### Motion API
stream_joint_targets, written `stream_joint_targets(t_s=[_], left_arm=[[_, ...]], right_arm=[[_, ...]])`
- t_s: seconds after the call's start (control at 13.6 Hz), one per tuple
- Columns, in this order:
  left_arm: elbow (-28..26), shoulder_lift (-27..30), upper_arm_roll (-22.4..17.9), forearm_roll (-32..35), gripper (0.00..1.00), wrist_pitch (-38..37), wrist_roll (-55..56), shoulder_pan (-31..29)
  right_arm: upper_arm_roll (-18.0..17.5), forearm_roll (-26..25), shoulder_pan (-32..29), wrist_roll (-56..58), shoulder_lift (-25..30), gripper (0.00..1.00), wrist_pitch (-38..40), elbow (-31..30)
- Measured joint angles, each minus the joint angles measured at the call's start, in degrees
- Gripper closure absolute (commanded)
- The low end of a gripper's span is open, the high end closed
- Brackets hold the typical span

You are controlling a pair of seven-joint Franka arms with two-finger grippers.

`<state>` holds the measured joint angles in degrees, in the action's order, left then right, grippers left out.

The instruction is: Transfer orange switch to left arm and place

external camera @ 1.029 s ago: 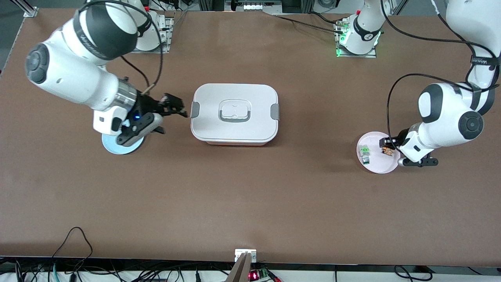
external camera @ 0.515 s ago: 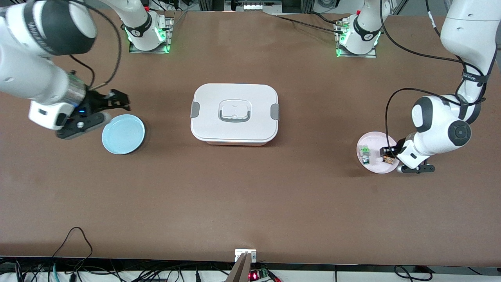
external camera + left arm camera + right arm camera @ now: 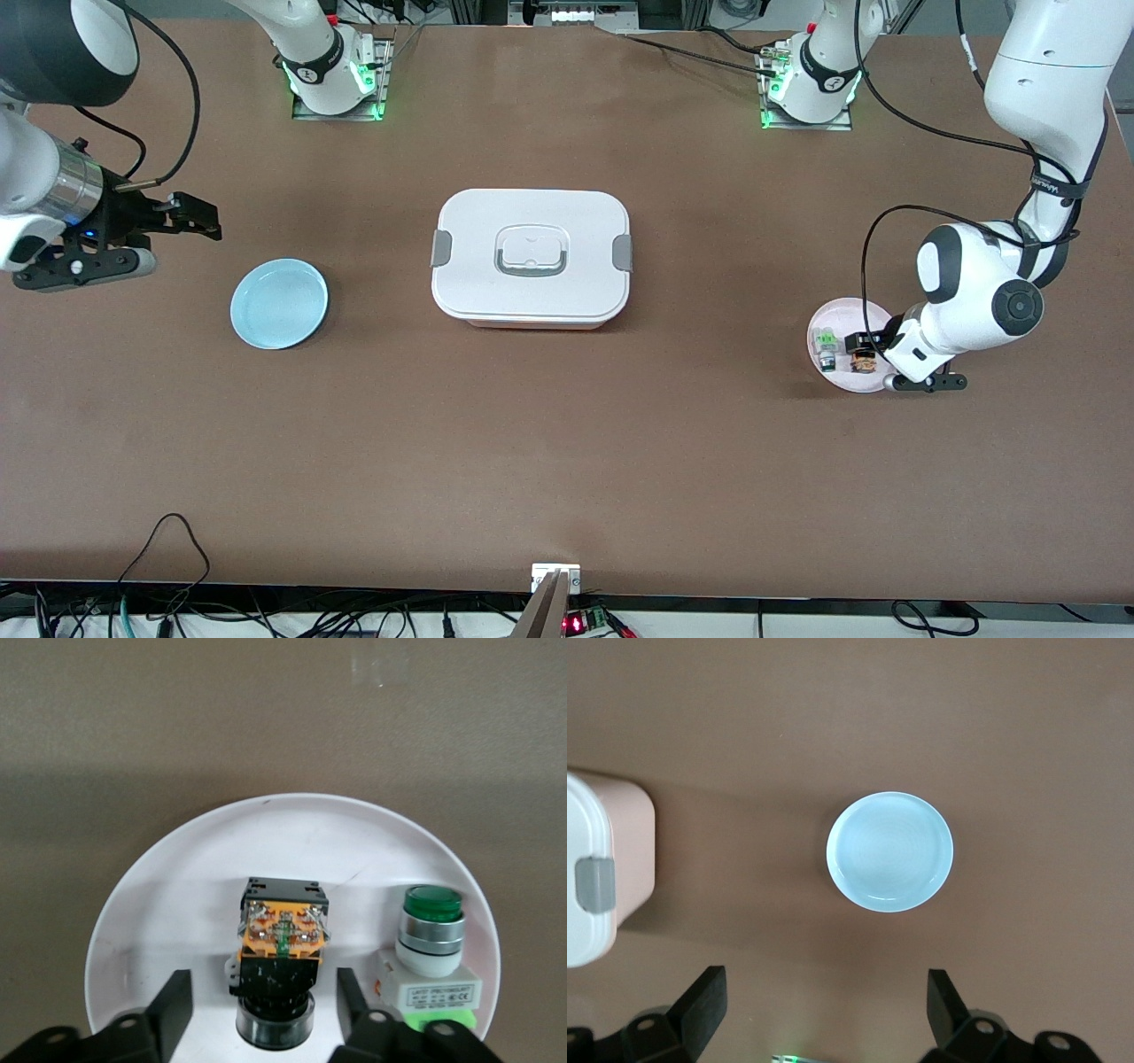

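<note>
The left gripper hangs low over the pink plate, its fingers parted and straddling the orange switch without pressing on it. Between them the switch lies on its side, black button cap toward the wrist, orange contact block farther out. It looks small, light and rigid, hard plastic that could skid on the glossy plate; the flat sides of the black collar just inside the fingertips seem the surest hold. Just beside one finger stands the green switch, close enough to nudge. Well apart, the box sits mid-table. The right gripper waits above the table by the blue plate, fingers spread wide and empty
</note>
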<state>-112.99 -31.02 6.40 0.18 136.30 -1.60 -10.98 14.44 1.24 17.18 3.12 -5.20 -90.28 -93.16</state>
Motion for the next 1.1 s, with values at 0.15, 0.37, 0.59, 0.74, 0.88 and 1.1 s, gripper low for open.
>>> stream_joint_targets(t_s=[0.15, 0.37, 0.59, 0.74, 0.88, 1.1], left_arm=[[-1.78, 1.29, -0.33, 0.00, 0.00, -0.08, 0.03, -0.04], [-5.36, 6.11, -0.58, 0.00, 0.00, 0.00, -0.03, -1.27], [-5.49, 13.89, -0.49, 0.00, 0.00, -0.07, -0.05, -1.68], [-5.04, 20.46, -0.16, 0.00, 0.00, -3.22, -0.05, -1.56], [-2.34, 27.29, 0.12, 0.00, 0.00, -13.43, -0.02, -1.13], [7.29, 32.79, 0.29, 0.00, 0.00, -32.78, 0.03, -0.43]], right_arm=[[-0.07, -0.14, 0.25, -5.41, 1.63, 0.00, -0.04, 0.00], [-0.63, -0.17, 0.00, -6.80, 2.85, 0.00, -0.04, 0.00], [-10.39, -0.21, -8.41, -7.24, 2.89, 0.00, -0.15, 0.00], [-15.42, -0.24, -12.88, -7.57, 2.93, 0.00, -0.47, 0.00], [-16.17, -0.24, -13.97, -7.57, 2.97, 0.00, -0.71, 0.78], [-16.18, -0.03, -14.22, -7.57, 2.69, 0.00, -0.81, 3.94]])
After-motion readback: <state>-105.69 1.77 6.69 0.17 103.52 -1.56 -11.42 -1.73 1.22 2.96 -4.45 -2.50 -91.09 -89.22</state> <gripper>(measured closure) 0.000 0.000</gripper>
